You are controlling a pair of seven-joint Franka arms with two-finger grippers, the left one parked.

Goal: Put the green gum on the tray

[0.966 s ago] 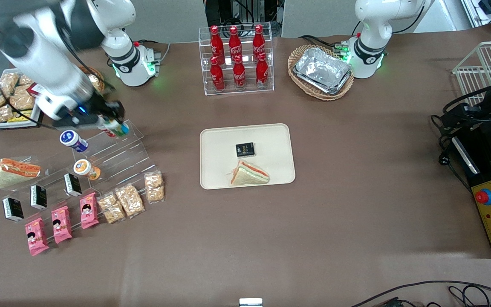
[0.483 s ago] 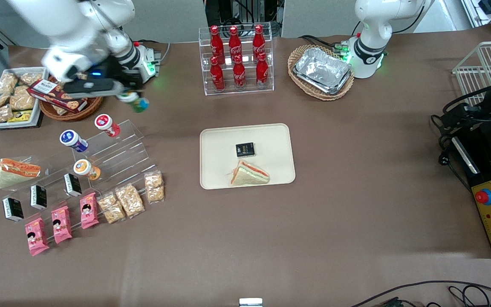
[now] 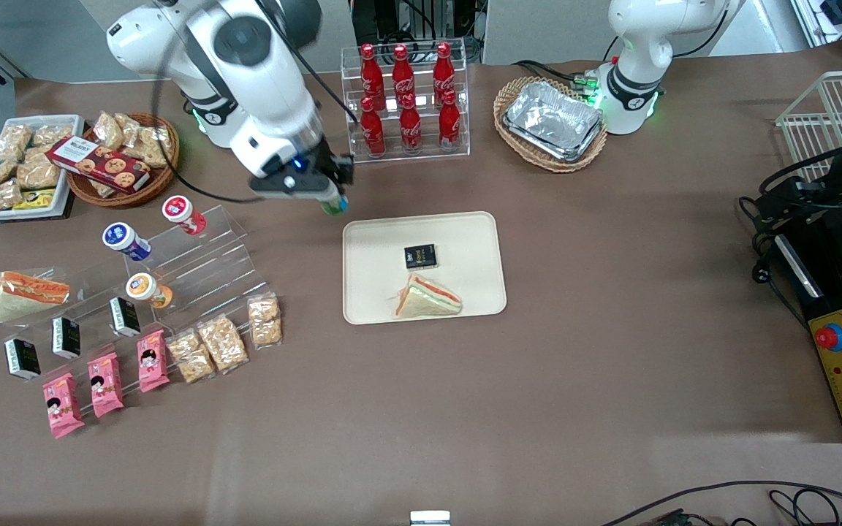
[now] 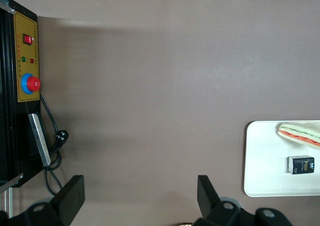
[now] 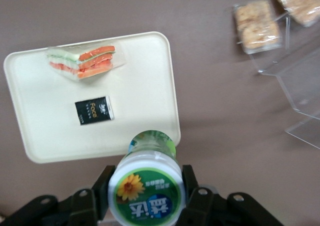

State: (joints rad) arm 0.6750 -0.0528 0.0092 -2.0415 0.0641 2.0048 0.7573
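My gripper (image 3: pixel 327 196) is shut on the green gum (image 5: pixel 146 185), a small green bottle with a white-and-green lid bearing a yellow flower. Its green end (image 3: pixel 334 207) shows under the fingers in the front view. I hold it in the air just off the tray's corner that is farthest from the front camera, toward the working arm's end. The cream-beige tray (image 3: pixel 465 234) lies mid-table and carries a small black box (image 3: pixel 420 256) and a wrapped sandwich (image 3: pixel 427 298). The tray (image 5: pixel 145 75) also shows in the right wrist view, past the gum.
A clear rack of red cola bottles (image 3: pixel 405 98) stands close to my arm, farther from the front camera. A clear stepped stand (image 3: pixel 194 256) holds red-, blue- and orange-lidded bottles toward the working arm's end. Snack packs (image 3: pixel 224 342) lie nearer the camera. A wicker basket of foil trays (image 3: pixel 551 123) stands toward the parked arm.
My gripper has lifted the green gum off the clear stepped stand and carried it sideways toward the tray, arriving just off the tray's corner.
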